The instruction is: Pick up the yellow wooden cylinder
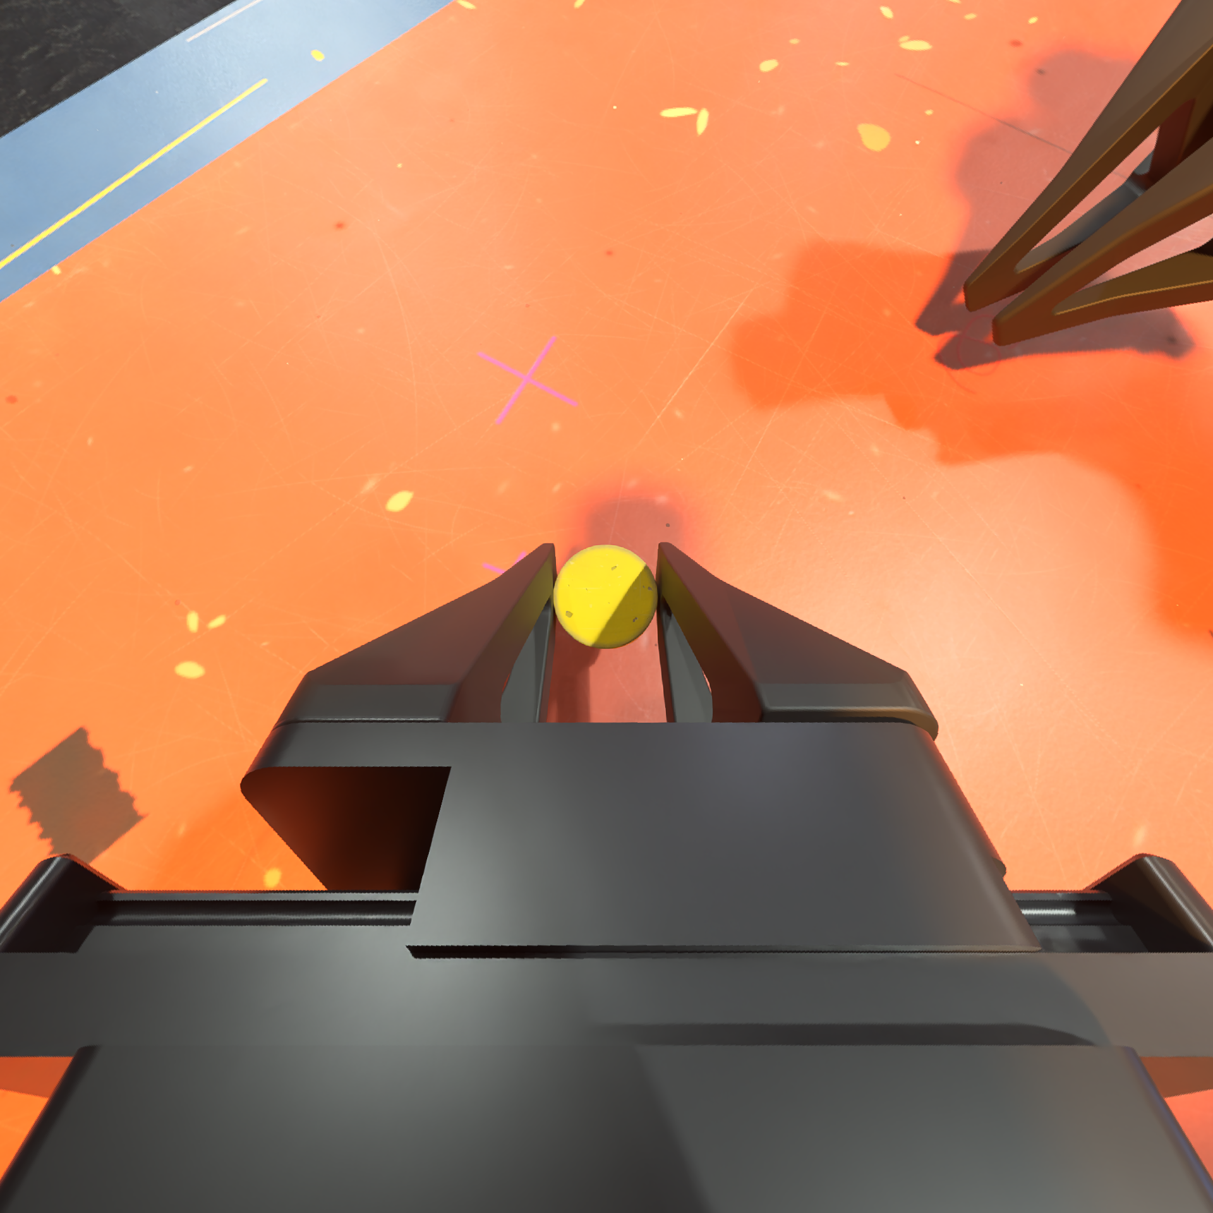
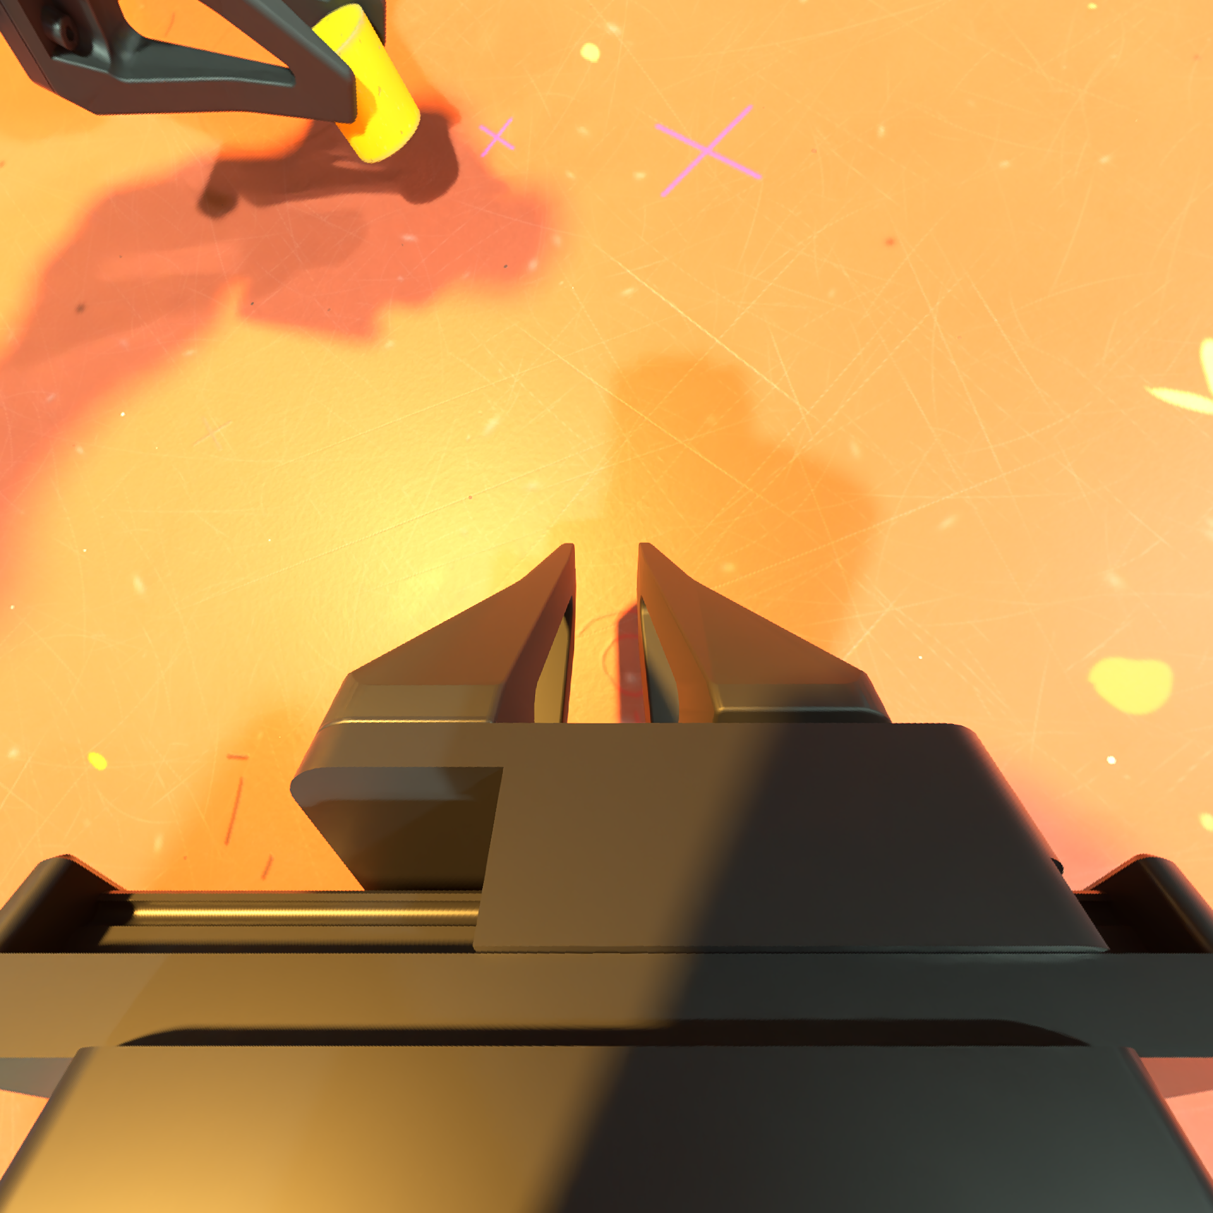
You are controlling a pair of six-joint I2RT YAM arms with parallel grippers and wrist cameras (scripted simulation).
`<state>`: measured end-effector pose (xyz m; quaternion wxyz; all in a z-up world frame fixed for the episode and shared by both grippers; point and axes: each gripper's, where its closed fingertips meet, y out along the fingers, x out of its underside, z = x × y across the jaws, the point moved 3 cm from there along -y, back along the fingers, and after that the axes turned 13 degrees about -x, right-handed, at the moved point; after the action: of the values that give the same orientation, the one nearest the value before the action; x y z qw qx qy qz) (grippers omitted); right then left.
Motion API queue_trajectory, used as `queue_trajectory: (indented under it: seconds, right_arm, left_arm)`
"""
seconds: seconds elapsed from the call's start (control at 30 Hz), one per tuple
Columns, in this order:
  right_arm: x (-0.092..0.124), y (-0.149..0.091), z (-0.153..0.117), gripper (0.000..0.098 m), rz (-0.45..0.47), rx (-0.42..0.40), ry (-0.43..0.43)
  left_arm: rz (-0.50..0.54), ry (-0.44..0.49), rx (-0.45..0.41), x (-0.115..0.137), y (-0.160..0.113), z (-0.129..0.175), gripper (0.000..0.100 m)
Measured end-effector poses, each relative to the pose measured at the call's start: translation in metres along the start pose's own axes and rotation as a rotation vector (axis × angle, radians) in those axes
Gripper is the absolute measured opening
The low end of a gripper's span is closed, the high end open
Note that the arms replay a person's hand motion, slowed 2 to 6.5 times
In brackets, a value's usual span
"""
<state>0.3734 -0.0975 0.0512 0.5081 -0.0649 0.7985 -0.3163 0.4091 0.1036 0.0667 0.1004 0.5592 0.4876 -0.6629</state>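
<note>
Yellow wooden cylinder (image 1: 604,596) is sitting clamped end-on between the fingers of the left gripper (image 1: 605,584), which is pointing steeply down at the orange table (image 1: 328,328). Right gripper (image 2: 606,558) is hovering nearby, fingers narrowly parted and holding nothing; the cylinder's lower end is hiding behind its top face.

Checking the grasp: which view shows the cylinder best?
Right wrist view: the cylinder shows side-on at top left, its length visible, clamped in the left gripper above the table. Left wrist view shows only its round end between the fingers.
</note>
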Motion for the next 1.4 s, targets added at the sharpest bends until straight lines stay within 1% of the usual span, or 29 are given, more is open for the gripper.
queue_trajectory:
  seconds: [0.2, 0.63, 0.97, 1.4]
  right_arm:
    - [0.002, -0.002, 0.001, 0.0159, 0.009, -0.002, 0.016]
    - [0.005, -0.006, 0.003, 0.0159, 0.029, -0.008, 0.046]
    - [0.003, -0.008, 0.005, 0.0159, 0.057, -0.025, 0.074]
    - [0.004, -0.011, 0.008, 0.0157, 0.096, -0.061, 0.131]
  left_arm:
    - [-0.003, -0.003, -0.017, -0.001, 0.003, 0.000, 0.026]
    - [0.001, -0.019, -0.011, -0.005, 0.008, 0.001, 0.026]
    - [-0.002, -0.025, -0.009, -0.004, 0.011, 0.001, 0.026]
    - [0.019, -0.060, -0.026, -0.008, 0.013, -0.005, 0.026]
